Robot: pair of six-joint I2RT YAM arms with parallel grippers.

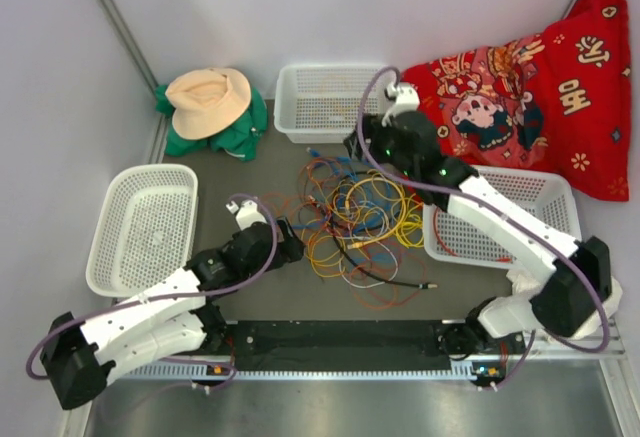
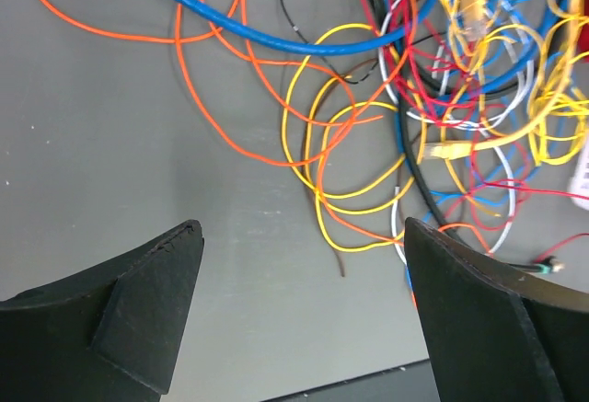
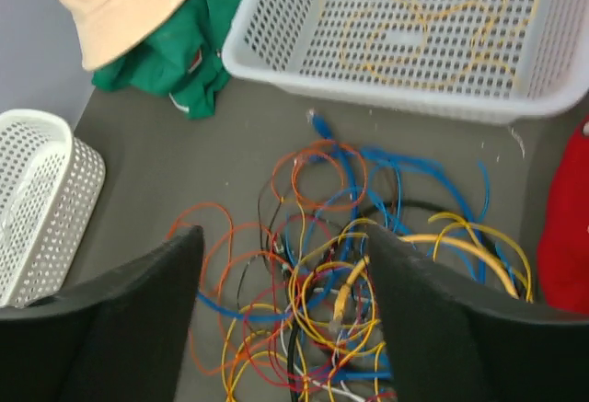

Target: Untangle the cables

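Observation:
The cables (image 1: 360,222) lie in a loose tangle of yellow, orange, blue, red, white and black cords on the grey table. My left gripper (image 1: 283,241) sits low at the tangle's left edge. It is open (image 2: 302,227), with bare table between its fingers and the cables (image 2: 442,98) just ahead and to the right. My right gripper (image 1: 362,145) hovers over the far side of the pile. It is open (image 3: 285,236) and nothing sits between its fingers; the cables (image 3: 340,264) lie below it. One yellow cable (image 3: 414,34) rests inside the back basket.
A white basket (image 1: 300,129) stands at the back, another (image 1: 150,169) at the left and a third (image 1: 545,179) at the right. A tan hat (image 1: 208,97) on green cloth (image 1: 235,139) lies at the back left. A red cushion (image 1: 545,87) leans at the back right.

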